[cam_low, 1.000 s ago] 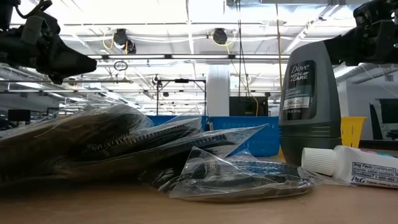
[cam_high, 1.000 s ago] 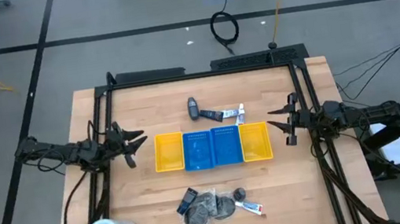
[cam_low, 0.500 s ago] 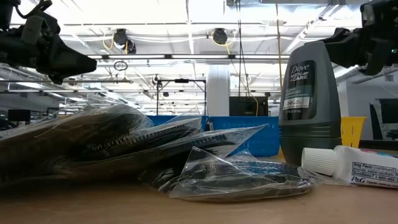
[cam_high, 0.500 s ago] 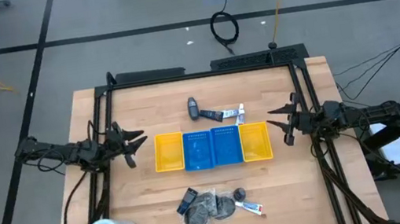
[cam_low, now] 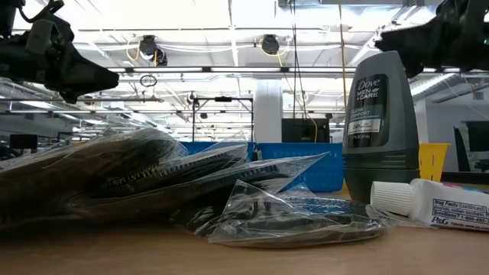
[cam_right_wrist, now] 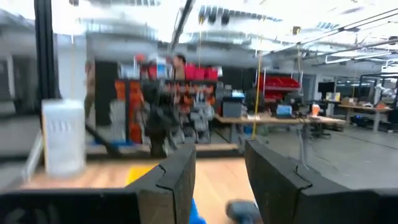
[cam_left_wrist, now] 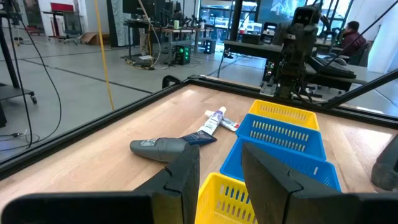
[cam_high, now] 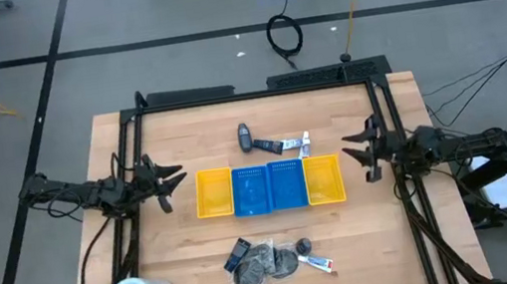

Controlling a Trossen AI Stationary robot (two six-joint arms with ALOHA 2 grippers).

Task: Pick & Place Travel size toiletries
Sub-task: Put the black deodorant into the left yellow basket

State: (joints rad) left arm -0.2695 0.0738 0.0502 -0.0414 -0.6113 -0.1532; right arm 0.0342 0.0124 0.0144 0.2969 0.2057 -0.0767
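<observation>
Hands wait apart-fingered: left hand (cam_high: 167, 183) and right hand (cam_high: 363, 151) flank the trays (cam_high: 270, 187); toiletries (cam_high: 276, 257) lie untouched.

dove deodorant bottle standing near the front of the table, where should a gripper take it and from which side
Grip the Dove deodorant bottle across its flat-sided dark body, about mid-height, coming down from above. It stands upright, so the top is free, while the toothpaste tube lies close beside its base and the bagged items crowd the other side. The right gripper, open and unloaded, looks nearer.
</observation>
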